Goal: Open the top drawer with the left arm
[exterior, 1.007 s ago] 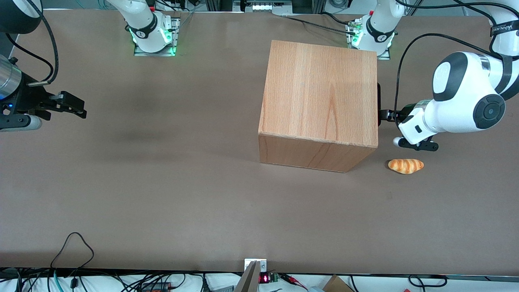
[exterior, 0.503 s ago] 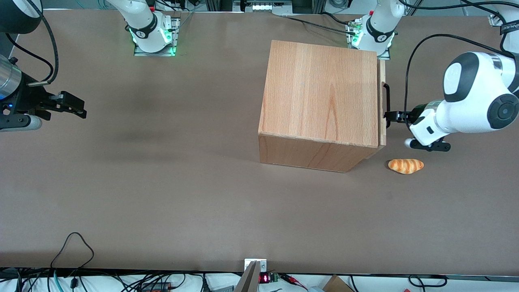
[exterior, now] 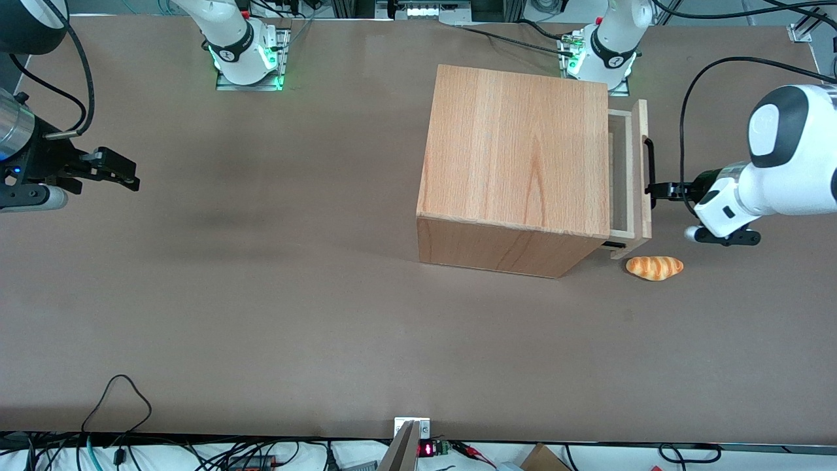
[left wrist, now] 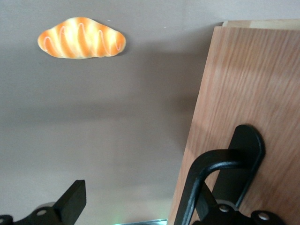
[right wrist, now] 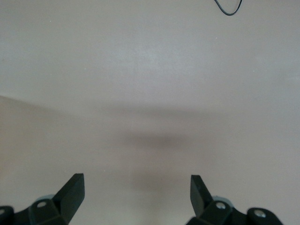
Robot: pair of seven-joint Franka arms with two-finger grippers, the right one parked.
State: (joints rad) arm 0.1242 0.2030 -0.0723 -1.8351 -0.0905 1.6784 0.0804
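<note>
The top drawer [exterior: 629,175] stands partly pulled out of the wooden cabinet [exterior: 516,154], on the side facing the working arm's end of the desk [exterior: 261,294], so that a narrow strip of its pale plank interior shows between the cabinet's top panel and the drawer's front board. The slim black bar handle [exterior: 649,167] runs along that front board; in the left wrist view the handle [left wrist: 211,183] curves out from its black mount on the wood-grain drawer front [left wrist: 253,93]. The end effector [exterior: 660,190] of the left arm [exterior: 771,176] sits right at the handle, at the end nearer the front camera. In the wrist view its fingers [left wrist: 72,201] stand wide apart, one finger out over bare desk, the other hooked in at the handle rather than pinching it. A small orange-and-cream striped bread roll [exterior: 654,267] lies on the desk just beside the drawer's front corner, nearer the front camera than the end effector and apart from both; the wrist view shows the roll [left wrist: 81,38] lying flat on the brown surface. The cabinet rests near the left arm's base [exterior: 598,55].
</note>
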